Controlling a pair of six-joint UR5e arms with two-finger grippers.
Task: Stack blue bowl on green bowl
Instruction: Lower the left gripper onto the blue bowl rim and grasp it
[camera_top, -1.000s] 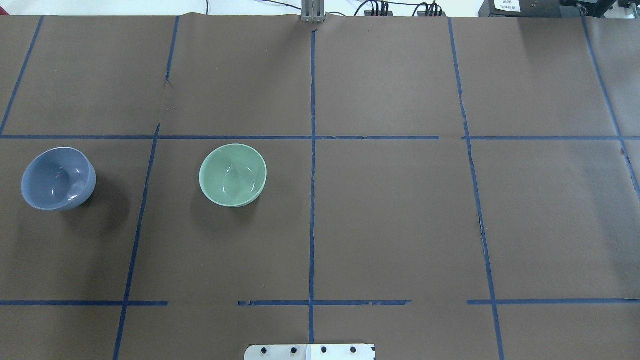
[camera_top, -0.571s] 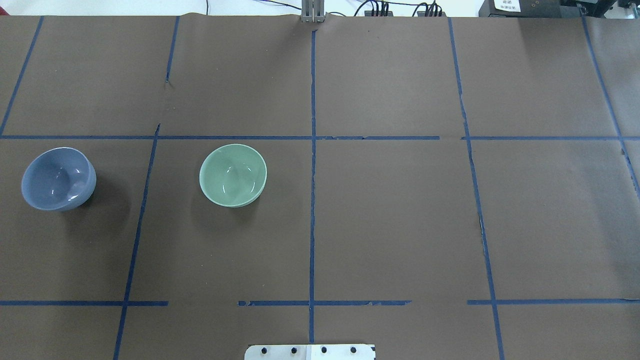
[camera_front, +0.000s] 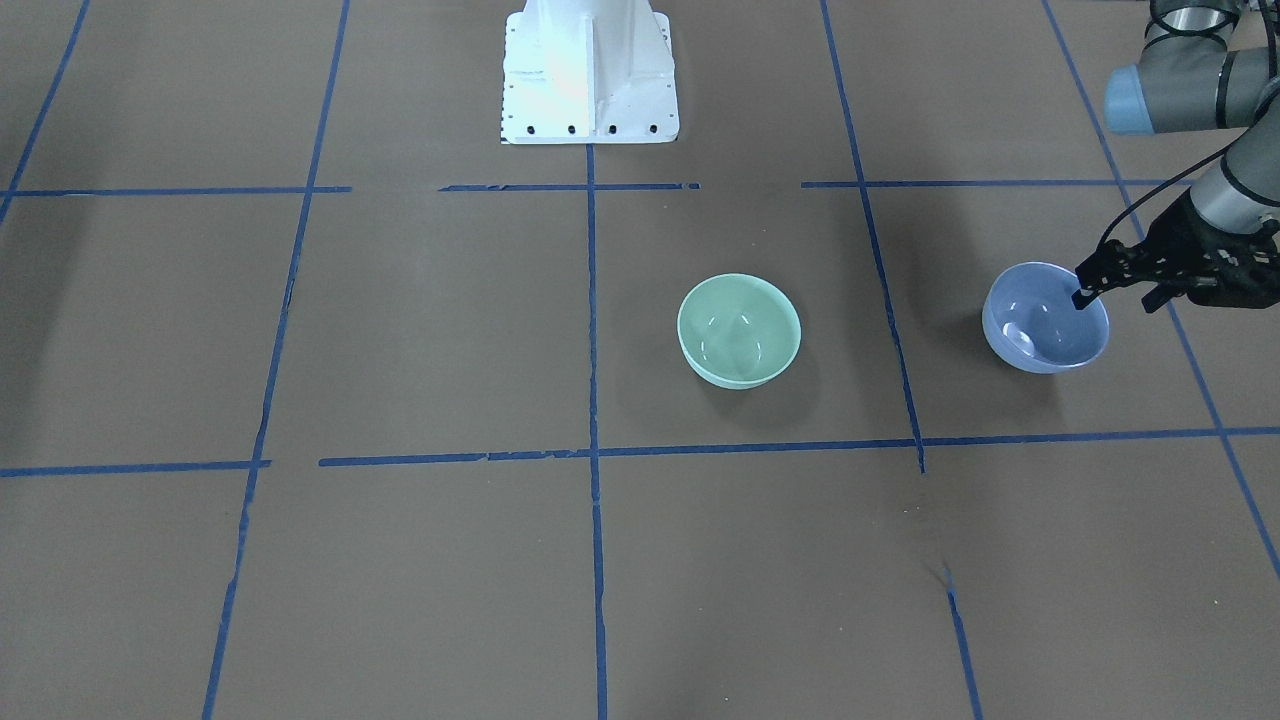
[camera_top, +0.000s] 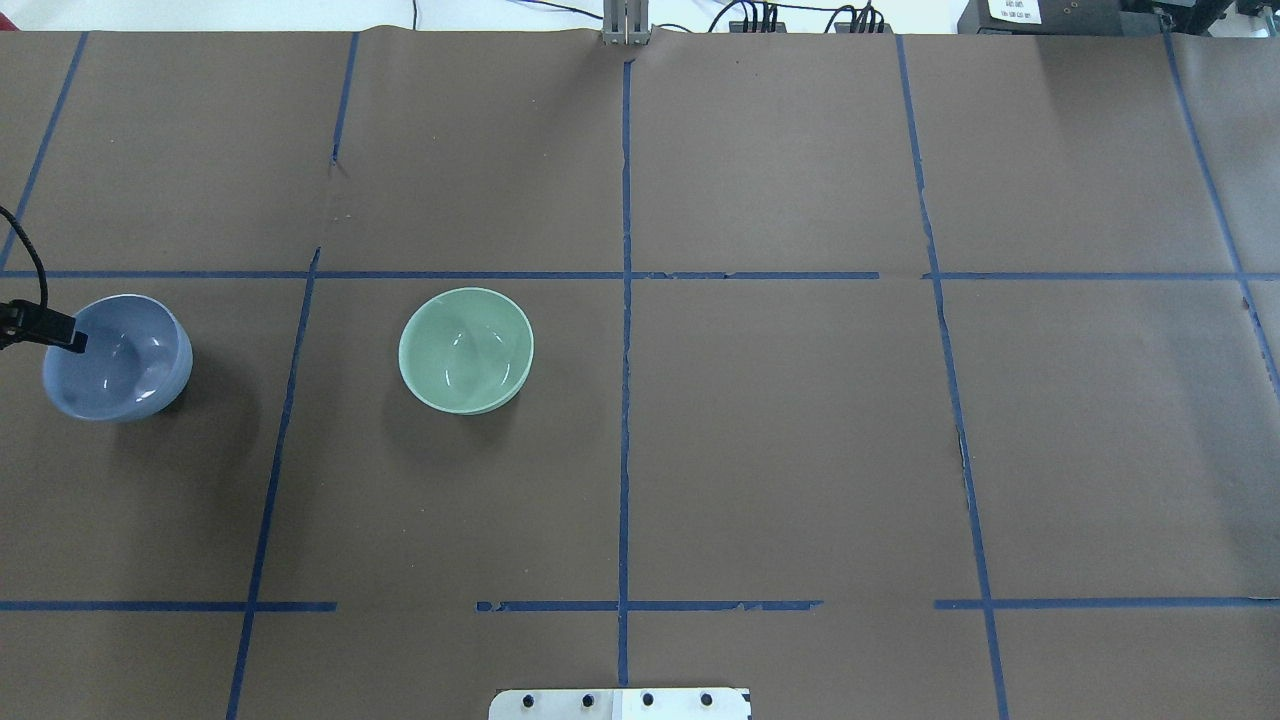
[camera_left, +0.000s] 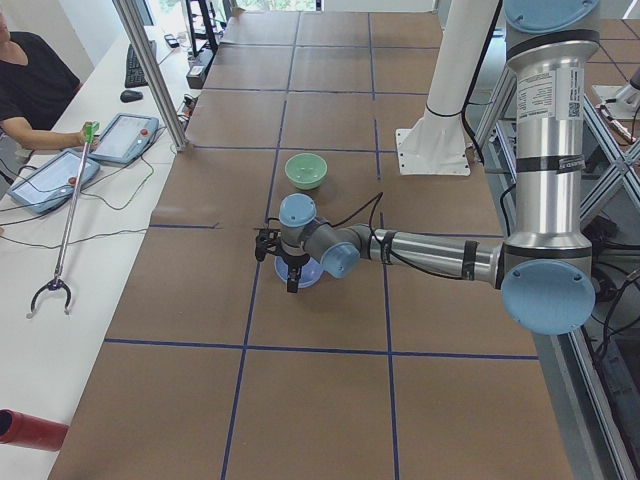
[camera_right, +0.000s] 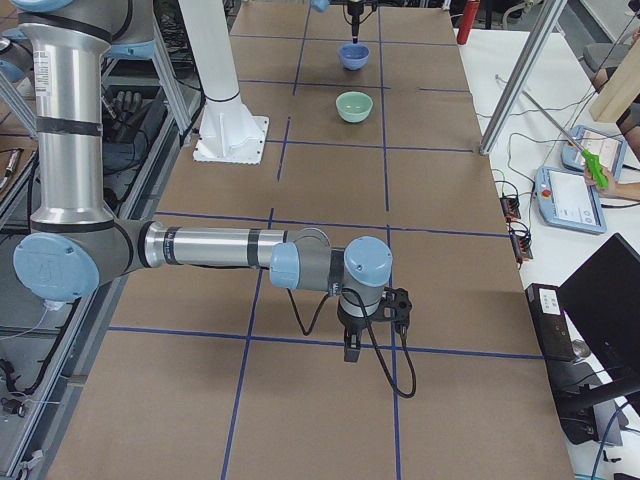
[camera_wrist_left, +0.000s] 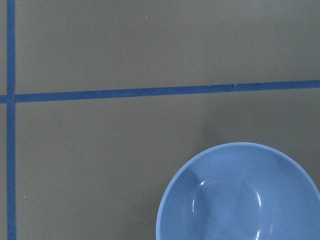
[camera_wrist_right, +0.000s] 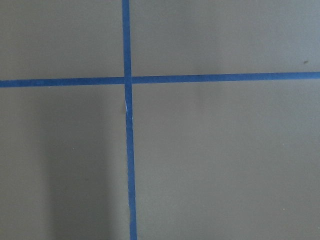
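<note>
The blue bowl (camera_front: 1040, 330) stands upright on the brown table at the robot's far left, also in the overhead view (camera_top: 125, 365) and the left wrist view (camera_wrist_left: 240, 200). The green bowl (camera_front: 738, 330) stands upright and empty about two bowl widths away towards the table's middle (camera_top: 465, 350). My left gripper (camera_front: 1115, 298) is open and straddles the blue bowl's outer rim, one finger (camera_top: 62, 339) over the inside and the other outside. My right gripper (camera_right: 352, 350) hangs over bare table far from both bowls; it is open.
Blue tape lines divide the brown table cover into squares. The white robot base (camera_front: 590, 70) stands at the table's near middle edge. A side bench with tablets (camera_left: 130, 135), a grabber tool (camera_left: 65, 230) and a seated person runs along the far side.
My left gripper's finger has come into the overhead view from the left edge, onto the blue bowl's rim. Neither bowl has moved.
</note>
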